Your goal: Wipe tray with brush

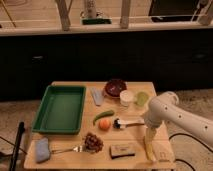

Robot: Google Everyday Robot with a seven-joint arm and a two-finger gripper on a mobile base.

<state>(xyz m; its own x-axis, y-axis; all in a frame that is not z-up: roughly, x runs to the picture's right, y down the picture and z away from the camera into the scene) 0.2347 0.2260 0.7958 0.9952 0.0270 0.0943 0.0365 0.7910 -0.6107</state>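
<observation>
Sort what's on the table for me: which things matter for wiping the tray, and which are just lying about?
Job: tray; brush, mid-table; claw, over the front right corner of the table.

Lying about: fork; sponge; orange fruit; green pepper; dark bowl; white cup; green cup.

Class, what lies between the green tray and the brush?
Camera view: a green vegetable and an orange fruit lie between tray and brush. The gripper points down, right of the brush.
</observation>
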